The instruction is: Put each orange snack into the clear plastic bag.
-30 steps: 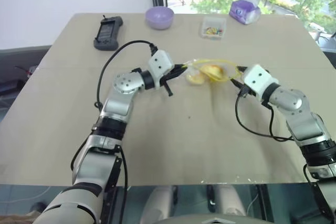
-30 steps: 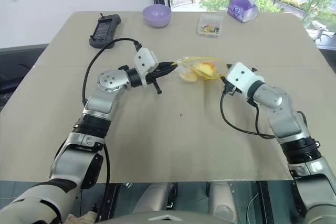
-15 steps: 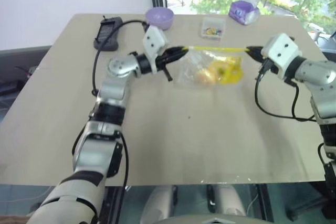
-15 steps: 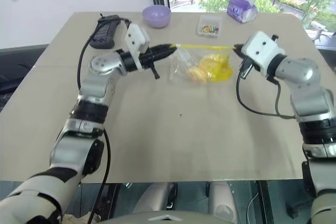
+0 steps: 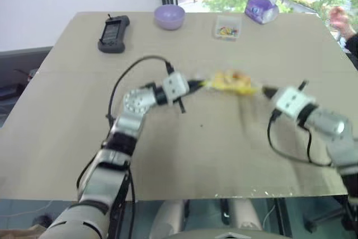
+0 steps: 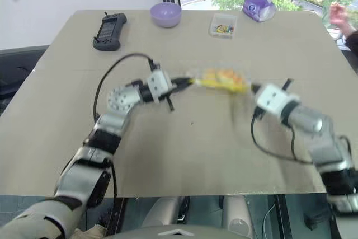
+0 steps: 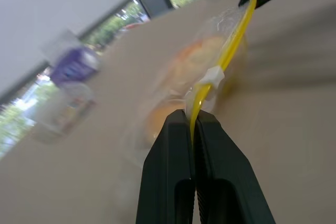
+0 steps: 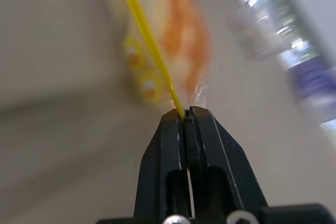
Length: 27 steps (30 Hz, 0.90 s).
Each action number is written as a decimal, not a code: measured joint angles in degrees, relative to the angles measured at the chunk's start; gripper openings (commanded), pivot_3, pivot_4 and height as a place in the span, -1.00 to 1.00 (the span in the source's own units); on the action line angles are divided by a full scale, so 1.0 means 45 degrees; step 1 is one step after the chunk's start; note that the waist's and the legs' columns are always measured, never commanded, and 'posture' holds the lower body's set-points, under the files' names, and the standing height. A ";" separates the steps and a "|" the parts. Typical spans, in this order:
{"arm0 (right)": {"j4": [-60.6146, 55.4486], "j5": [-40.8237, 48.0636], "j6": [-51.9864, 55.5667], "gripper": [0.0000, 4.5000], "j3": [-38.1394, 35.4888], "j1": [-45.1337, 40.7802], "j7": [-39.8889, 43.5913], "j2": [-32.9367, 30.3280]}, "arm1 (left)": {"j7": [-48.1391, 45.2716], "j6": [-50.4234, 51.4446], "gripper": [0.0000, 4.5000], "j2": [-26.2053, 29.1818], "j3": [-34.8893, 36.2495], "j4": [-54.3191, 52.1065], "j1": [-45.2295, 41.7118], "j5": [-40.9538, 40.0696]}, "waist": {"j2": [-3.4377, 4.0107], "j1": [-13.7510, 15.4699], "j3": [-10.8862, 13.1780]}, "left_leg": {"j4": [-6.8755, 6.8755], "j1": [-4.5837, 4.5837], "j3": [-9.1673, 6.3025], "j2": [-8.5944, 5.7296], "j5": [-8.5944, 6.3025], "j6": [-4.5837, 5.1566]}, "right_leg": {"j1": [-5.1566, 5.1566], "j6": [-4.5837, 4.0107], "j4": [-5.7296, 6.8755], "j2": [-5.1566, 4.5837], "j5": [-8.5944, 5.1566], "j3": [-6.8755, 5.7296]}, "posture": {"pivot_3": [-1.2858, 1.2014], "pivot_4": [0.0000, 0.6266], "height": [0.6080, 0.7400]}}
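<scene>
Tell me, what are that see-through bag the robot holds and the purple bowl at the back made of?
The clear plastic bag looks like thin glossy plastic film: the orange snacks show through it, and a yellow seal strip runs along its edge. The purple bowl looks like smooth, matte plastic, with even colour and a soft sheen; glazed ceramic can't be ruled out.
</scene>
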 measured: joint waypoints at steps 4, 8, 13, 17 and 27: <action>-0.0983 0.0372 0.1158 -0.22 -0.0375 0.0913 0.0118 0.0132 | 0.0016 0.0336 -1.00 0.0271 0.0237 -0.0598 0.0049 -0.0046 | 0.0000 0.0004 0.0004 | 0.0007 0.0147 0.0001 0.0003 -0.0005 0.0094 | 0.0157 0.0000 -0.0035 0.0017 0.0061 0.0007 | 0.03 -0.52 1.00; -0.3147 0.1161 0.2475 -0.22 -0.1495 0.1374 0.0739 -0.0457 | -0.0465 0.0757 -1.00 0.0382 0.0259 -0.0623 -0.0068 -0.0297 | 0.0002 -0.0021 0.0005 | -0.0002 0.0299 -0.0003 0.0025 -0.0007 0.0098 | 0.0316 0.0006 -0.0053 0.0036 0.0056 0.0005 | 0.03 -0.52 1.00; -0.4737 0.1833 0.3745 -0.22 -0.1142 -0.0462 0.1194 -0.0132 | -0.0928 0.1353 -1.00 0.0162 0.0250 -0.0597 -0.0733 -0.0612 | -0.0006 -0.0055 0.0009 | -0.0017 0.0342 -0.0001 0.0052 -0.0008 0.0096 | 0.0345 0.0001 -0.0065 0.0065 0.0058 0.0008 | 0.03 -0.52 1.00; -0.4050 0.0904 0.4020 -0.22 0.1573 -0.3340 0.1276 0.1381 | -0.1134 0.1823 -1.00 -0.0216 0.0195 -0.0558 -0.1231 -0.0779 | -0.0013 -0.0048 0.0008 | -0.0045 0.0340 -0.0001 0.0049 -0.0006 0.0091 | 0.0345 -0.0004 -0.0108 0.0068 0.0059 0.0015 | 0.03 -0.52 1.00; -0.0621 -0.1397 0.2721 -0.22 0.3572 -0.6102 0.1129 0.2520 | -0.1180 0.2579 -1.00 -0.0186 0.0256 -0.0871 -0.1291 -0.0793 | -0.0014 -0.0014 0.0006 | -0.0061 0.0141 -0.0022 0.0036 0.0025 0.0033 | 0.0177 -0.0001 -0.0183 0.0059 0.0068 -0.0009 | 0.03 -0.52 1.00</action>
